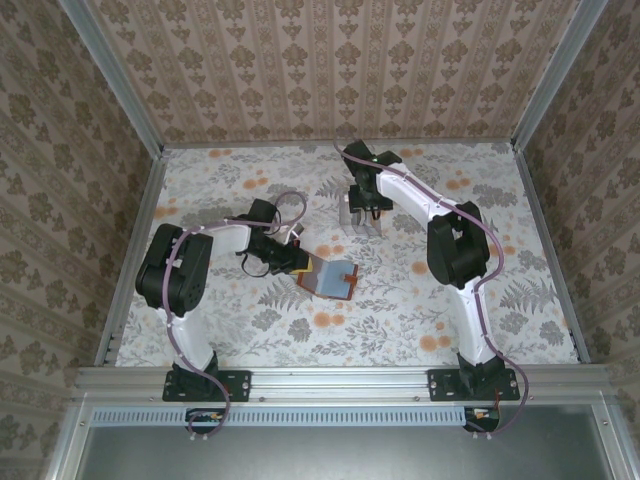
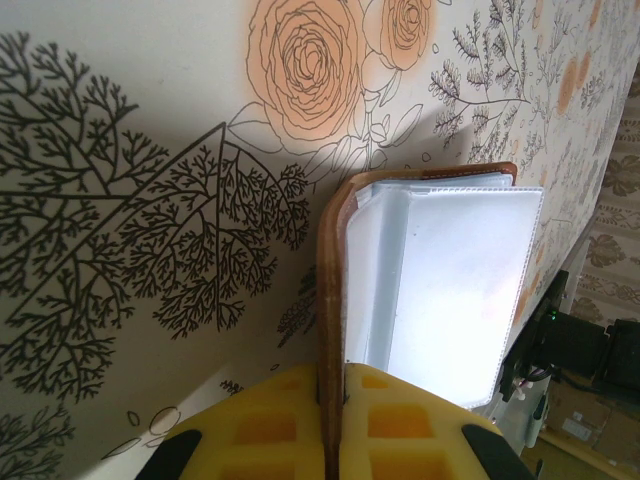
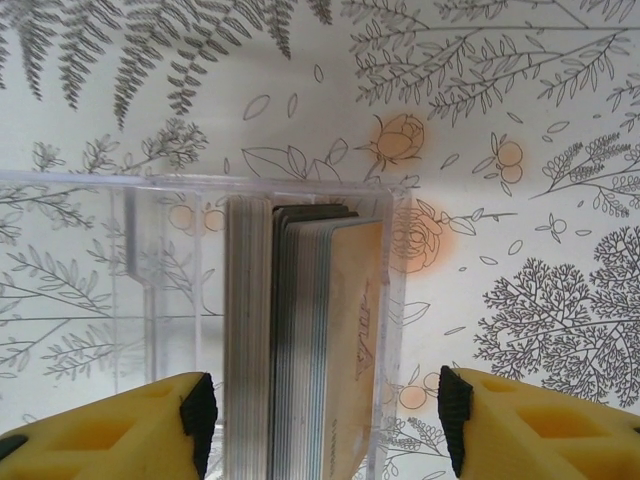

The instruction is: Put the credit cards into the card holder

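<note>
The reddish-brown card holder (image 1: 333,279) lies open at the table's middle, its pale plastic sleeves (image 2: 455,290) showing. My left gripper (image 2: 333,400) is shut on the holder's brown cover edge (image 2: 330,300), also seen from above as left gripper (image 1: 290,262). The credit cards (image 3: 320,340) stand on edge as a stack in a clear plastic box (image 3: 150,300), the tan one facing right. My right gripper (image 3: 325,420) hangs open above that box, fingers on either side of the stack, and appears at the far middle as right gripper (image 1: 362,205).
The clear box (image 1: 361,220) sits on the floral tablecloth (image 1: 480,290) behind the holder. Patterned walls and metal rails (image 1: 130,260) enclose the table on three sides. Both arms reach inward toward the middle.
</note>
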Controlling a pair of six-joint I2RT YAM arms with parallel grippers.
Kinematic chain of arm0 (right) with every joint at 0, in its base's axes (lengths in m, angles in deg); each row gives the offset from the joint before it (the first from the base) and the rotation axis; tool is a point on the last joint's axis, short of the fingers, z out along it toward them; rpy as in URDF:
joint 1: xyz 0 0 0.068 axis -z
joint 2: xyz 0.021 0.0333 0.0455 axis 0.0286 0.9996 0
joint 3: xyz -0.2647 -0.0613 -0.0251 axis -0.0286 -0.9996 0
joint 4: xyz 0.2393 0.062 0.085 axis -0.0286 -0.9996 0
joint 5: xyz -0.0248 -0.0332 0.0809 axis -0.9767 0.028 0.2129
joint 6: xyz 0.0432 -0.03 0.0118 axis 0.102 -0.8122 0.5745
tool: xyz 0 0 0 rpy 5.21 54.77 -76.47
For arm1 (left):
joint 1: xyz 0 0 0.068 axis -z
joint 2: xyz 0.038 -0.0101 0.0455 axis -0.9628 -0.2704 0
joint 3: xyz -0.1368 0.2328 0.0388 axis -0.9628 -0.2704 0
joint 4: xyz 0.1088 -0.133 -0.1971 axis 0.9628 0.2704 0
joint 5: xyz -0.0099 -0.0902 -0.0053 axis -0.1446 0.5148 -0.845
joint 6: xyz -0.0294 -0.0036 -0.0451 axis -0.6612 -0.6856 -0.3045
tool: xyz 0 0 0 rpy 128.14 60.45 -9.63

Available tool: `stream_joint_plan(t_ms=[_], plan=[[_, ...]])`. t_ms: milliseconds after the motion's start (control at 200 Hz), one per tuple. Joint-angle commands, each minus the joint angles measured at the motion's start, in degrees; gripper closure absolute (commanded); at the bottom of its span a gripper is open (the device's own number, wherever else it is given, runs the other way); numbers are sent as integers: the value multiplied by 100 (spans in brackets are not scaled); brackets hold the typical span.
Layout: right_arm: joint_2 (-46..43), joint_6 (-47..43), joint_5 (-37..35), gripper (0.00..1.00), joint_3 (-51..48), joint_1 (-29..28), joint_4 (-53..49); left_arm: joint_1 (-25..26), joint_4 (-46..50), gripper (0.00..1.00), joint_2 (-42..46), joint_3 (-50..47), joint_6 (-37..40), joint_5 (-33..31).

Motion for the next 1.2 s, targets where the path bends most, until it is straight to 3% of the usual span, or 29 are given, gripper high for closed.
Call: stream_joint_plan(t_ms=[0, 920, 1195], plan=[[130, -153, 20, 36, -122, 34, -76, -4, 74, 94, -46, 61, -8, 60], [-644, -546, -871, 44, -646, 29, 298, 72, 17, 94, -24, 16, -42, 56], [-617, -639, -601, 61, -684, 37, 340, 79, 45, 95, -122, 94, -12, 116]])
